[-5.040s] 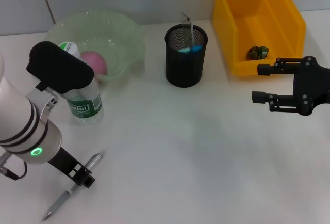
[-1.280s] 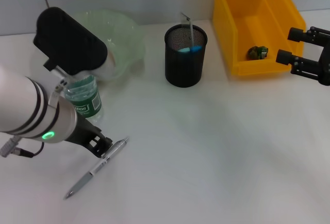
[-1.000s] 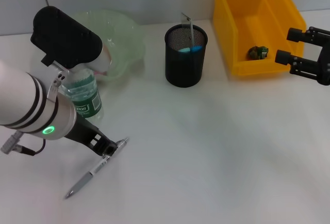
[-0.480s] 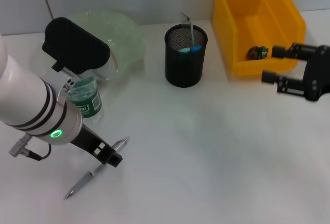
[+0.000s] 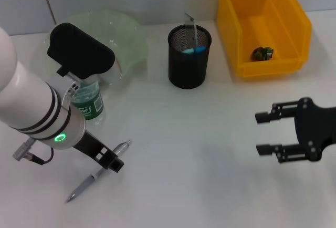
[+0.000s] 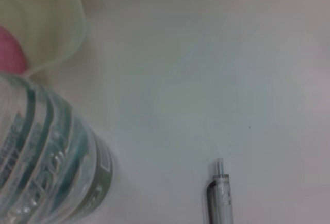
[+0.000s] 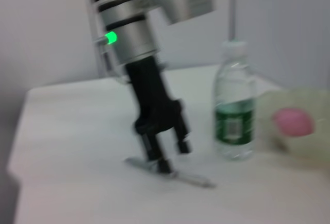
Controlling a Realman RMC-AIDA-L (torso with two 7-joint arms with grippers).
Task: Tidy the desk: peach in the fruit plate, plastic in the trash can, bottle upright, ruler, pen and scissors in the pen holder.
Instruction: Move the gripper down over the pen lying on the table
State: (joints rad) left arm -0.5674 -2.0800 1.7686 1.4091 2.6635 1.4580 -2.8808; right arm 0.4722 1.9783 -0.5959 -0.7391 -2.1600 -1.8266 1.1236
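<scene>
On the white desk point(image 5: 199, 149), the left tool point(image 5: 111, 161) straddles the pen point(image 5: 97, 174), fingers apart.

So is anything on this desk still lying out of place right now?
Only the pen: it lies flat on the desk beside the upright bottle, not in the pen holder. The left gripper is down over it, fingers open.

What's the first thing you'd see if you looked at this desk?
The big white left arm, with its pincer open over the silver pen at the desk's front left. Just behind stands the water bottle, upright, and farther back the bright yellow bin sits in the far right corner beside the black mesh pen holder.
</scene>
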